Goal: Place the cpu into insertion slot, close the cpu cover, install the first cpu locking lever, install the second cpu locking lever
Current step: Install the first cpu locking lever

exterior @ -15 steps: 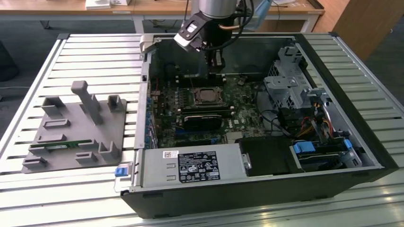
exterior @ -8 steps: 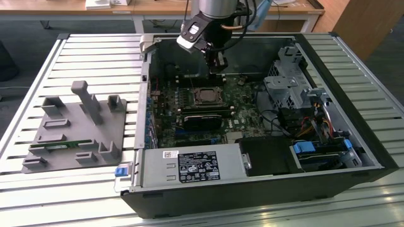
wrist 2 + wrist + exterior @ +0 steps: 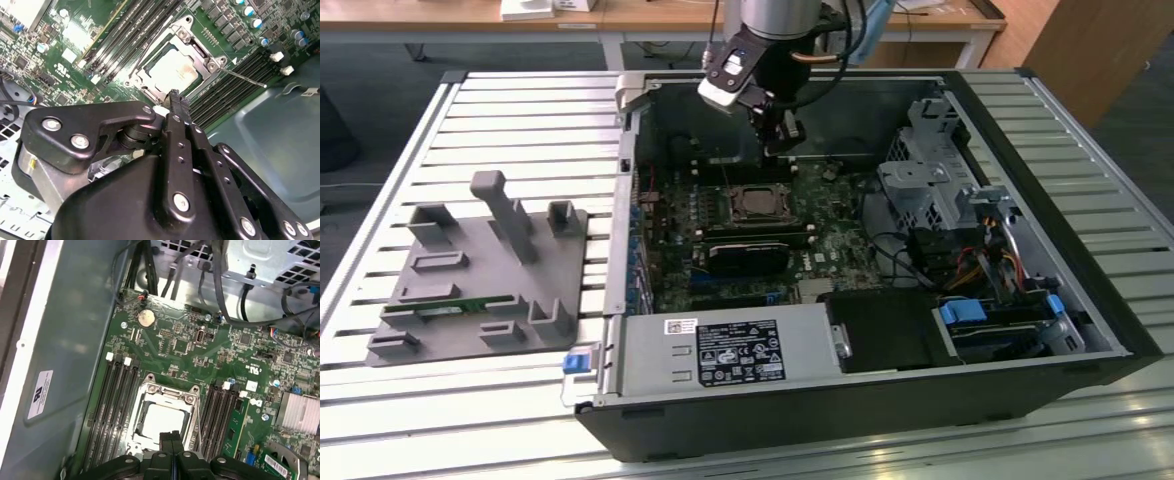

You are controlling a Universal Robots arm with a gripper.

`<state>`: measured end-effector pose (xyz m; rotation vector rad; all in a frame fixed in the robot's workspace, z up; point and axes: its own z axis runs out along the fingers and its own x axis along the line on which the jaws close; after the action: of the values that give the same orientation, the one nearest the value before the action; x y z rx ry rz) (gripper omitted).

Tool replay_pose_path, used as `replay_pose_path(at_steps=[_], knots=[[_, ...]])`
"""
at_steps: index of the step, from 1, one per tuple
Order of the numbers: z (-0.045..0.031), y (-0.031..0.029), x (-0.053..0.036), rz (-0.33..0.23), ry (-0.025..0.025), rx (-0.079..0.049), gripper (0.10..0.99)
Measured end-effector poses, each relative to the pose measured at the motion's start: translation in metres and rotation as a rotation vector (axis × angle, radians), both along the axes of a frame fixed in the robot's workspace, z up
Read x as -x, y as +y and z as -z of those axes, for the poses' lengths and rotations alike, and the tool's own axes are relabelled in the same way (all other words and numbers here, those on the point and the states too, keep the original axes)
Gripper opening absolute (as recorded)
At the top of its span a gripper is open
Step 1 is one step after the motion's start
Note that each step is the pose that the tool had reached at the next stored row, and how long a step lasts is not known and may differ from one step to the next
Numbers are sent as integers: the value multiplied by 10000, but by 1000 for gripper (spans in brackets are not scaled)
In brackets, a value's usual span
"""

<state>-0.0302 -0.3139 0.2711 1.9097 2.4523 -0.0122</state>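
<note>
Aluminium slats make up the table (image 3: 480,100) that carries everything. On it we note an open black computer case (image 3: 854,425), running from centre to three o'clock in the exterior view, and a grey moulded fixture (image 3: 467,265) at nine o'clock. The arm (image 3: 781,20) enters at twelve o'clock and reaches into the case over the green circuit board (image 3: 200,357). The gripper (image 3: 175,97) hangs just above that board, fingers pressed together with nothing between them. In the exterior view it sits close by the insertion slot (image 3: 758,203), at the slot's twelve o'clock. The cpu cover (image 3: 167,390) looks folded flat over the slot. Through its window we see the pale metal top of the cpu (image 3: 162,420), seated. We judge placing and cover-closing done. In the second wrist view one thin locking lever (image 3: 242,78) juts free to the side, apparently unlatched; the other we cannot make out. Both lever steps look left to do.
</note>
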Motion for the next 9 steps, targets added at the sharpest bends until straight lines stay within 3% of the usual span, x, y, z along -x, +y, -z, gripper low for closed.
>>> replay_pose_path(at_steps=[9], knots=[[0, 0, 0, -819, 0, 0, 106]])
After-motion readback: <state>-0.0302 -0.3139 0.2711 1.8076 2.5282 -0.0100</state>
